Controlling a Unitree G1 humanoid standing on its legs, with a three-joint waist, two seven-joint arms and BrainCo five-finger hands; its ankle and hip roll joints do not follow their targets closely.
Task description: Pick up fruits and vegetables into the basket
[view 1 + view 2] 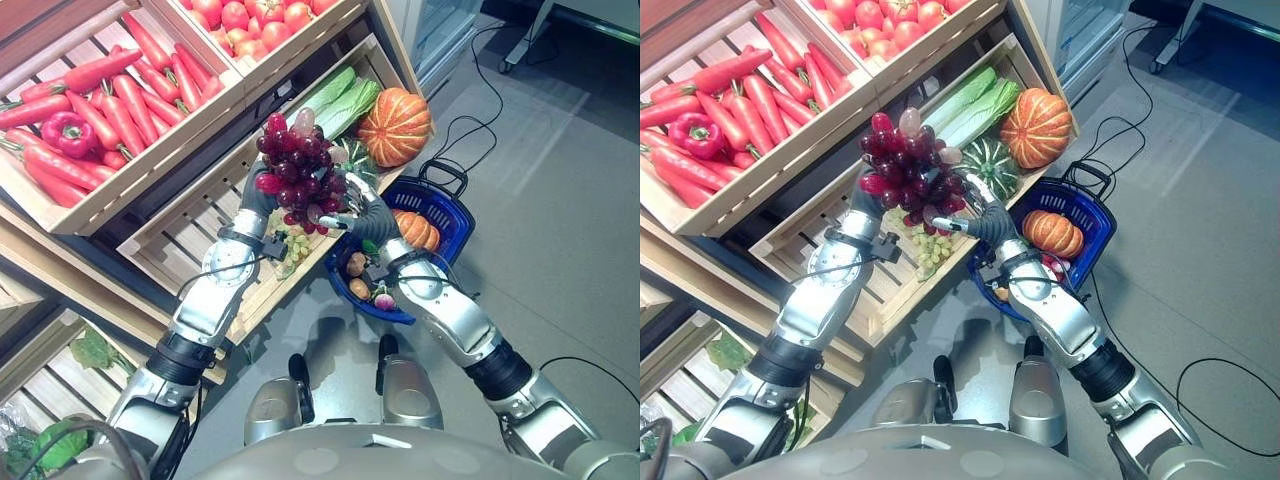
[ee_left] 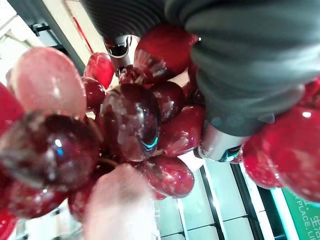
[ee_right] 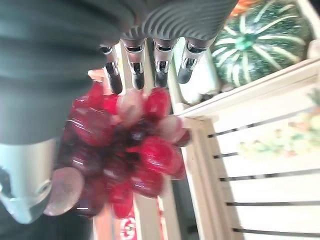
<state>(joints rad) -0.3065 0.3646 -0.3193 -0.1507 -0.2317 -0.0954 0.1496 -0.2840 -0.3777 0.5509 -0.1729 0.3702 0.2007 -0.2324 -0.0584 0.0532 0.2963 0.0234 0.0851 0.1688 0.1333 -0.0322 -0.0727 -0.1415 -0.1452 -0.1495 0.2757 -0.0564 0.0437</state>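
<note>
My left hand [image 1: 258,196] alone carries a bunch of red grapes [image 1: 300,172], raised above the lower crate [image 1: 190,235] and short of the blue basket [image 1: 452,215]. The left fingers are curled up into the bunch from its shelf side; in the left wrist view the grapes press close against the dark cover. The right fingers [image 3: 135,59] reach nearly straight along the far side of the bunch, with the thumb [image 3: 25,185] near the berries below, but this hand is open and does not hold the bunch. The basket stands on the floor to my right, already holding a small pumpkin [image 1: 415,229] and a few smaller items I cannot name. To finish the step well, I judge that the left hand should travel toward the basket, keeping the bunch cradled, since loose berries could drop if its grip slackens. I would lower it over the free part of the basket, beside the pumpkin, and let the left hand open there. Green grapes [image 1: 292,246] lie in the crate just under the bunch. A large pumpkin [image 1: 396,126], a green squash [image 1: 987,166] and a cabbage [image 1: 338,99] sit farther along the same crate; red peppers fill the shelf above.
</note>
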